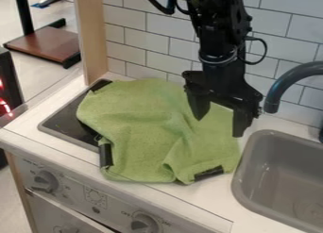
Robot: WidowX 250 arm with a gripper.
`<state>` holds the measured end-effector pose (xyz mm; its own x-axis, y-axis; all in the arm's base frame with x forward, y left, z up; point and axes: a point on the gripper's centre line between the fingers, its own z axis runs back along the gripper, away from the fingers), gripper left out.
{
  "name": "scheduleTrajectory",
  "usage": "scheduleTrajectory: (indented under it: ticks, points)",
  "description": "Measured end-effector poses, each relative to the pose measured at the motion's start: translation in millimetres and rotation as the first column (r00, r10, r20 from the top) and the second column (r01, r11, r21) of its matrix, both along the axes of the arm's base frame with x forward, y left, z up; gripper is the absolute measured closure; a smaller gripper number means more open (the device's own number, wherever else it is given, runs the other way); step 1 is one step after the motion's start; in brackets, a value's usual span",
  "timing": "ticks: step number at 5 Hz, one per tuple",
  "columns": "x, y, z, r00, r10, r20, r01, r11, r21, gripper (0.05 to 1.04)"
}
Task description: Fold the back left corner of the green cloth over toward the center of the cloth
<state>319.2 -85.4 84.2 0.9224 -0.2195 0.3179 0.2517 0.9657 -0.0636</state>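
Observation:
The black gripper [217,126] hangs over the right part of a green cloth [145,128], its two fingers spread well apart and nothing between them. Its left fingertip is above the cloth and its right one is by the cloth's right edge; whether either touches cannot be told. The cloth lies rumpled across a dark stovetop [63,121] and the white counter [208,199], with black strips at several of its corners. Much of the stovetop is hidden beneath it.
At the right, a grey sink [243,173] is set into the counter, with a dark curved faucet [276,93] behind it. White wall tiles [148,41] rise at the back, beside a wooden post [95,36]. Knobs [144,223] line the stove's front panel.

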Motion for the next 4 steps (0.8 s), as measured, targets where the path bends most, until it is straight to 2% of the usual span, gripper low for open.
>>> scheduleTrajectory:
  ticks: [1, 2, 3, 4]
  points:
    - [-3, 0, -9.8, 0.999, 0.004, -0.032, -0.004, 1.000, 0.005, 0.083]
    - [11, 12, -11.6, 0.997, 0.068, -0.036, -0.068, 0.998, 0.012, 0.083]
    - [25, 39, -13.1, 0.983, 0.179, -0.048, -0.178, 0.984, 0.020, 0.083]
    - [38, 77, -9.2, 0.951, 0.309, -0.032, -0.308, 0.951, 0.034, 0.083]
